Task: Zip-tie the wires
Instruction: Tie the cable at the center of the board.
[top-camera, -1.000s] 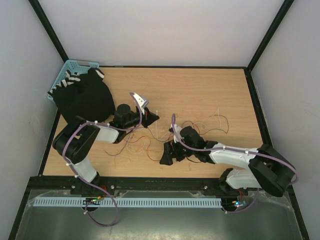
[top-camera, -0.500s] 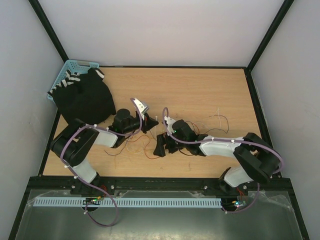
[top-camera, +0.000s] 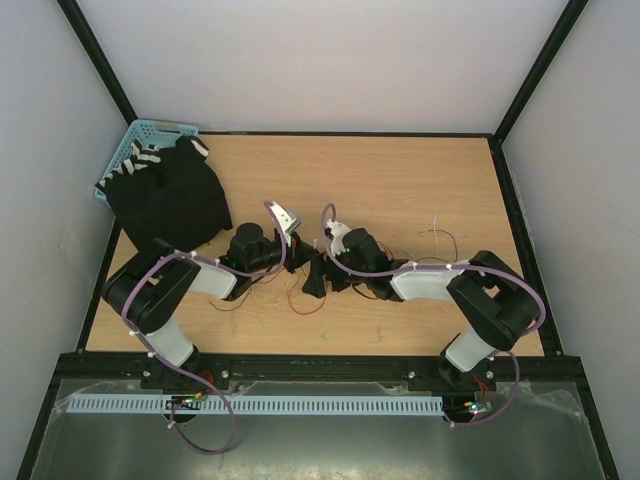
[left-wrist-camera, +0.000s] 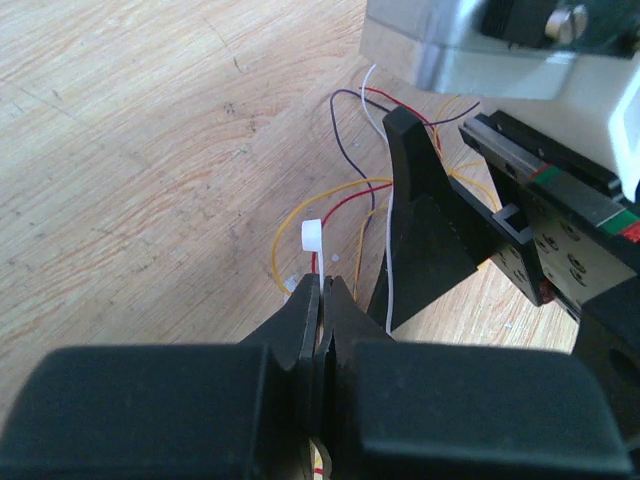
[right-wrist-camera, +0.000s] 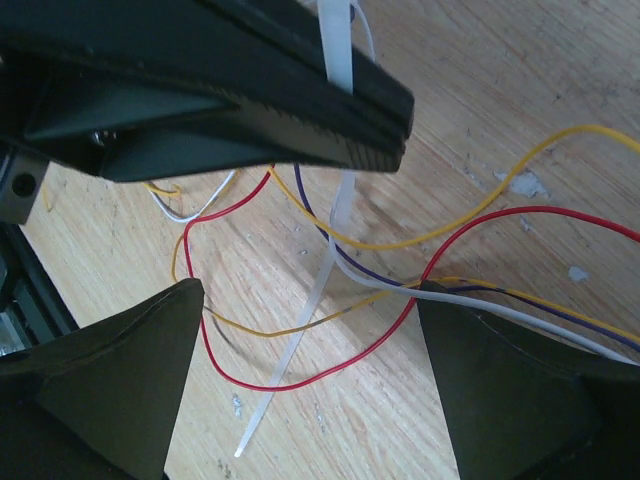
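Moved in: right pincer (right-wrist-camera: 310, 292), wide, now beside left pincer (left-wrist-camera: 318, 290), which clamps zip tie (right-wrist-camera: 335, 230). Tail-grab above wires (right-wrist-camera: 400, 243) likely next.

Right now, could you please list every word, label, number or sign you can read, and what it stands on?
None: no readable text shows in any view.
The green and red stripe on the right gripper bears no letters; the blue basket, the wires and the zip tie show no markings.
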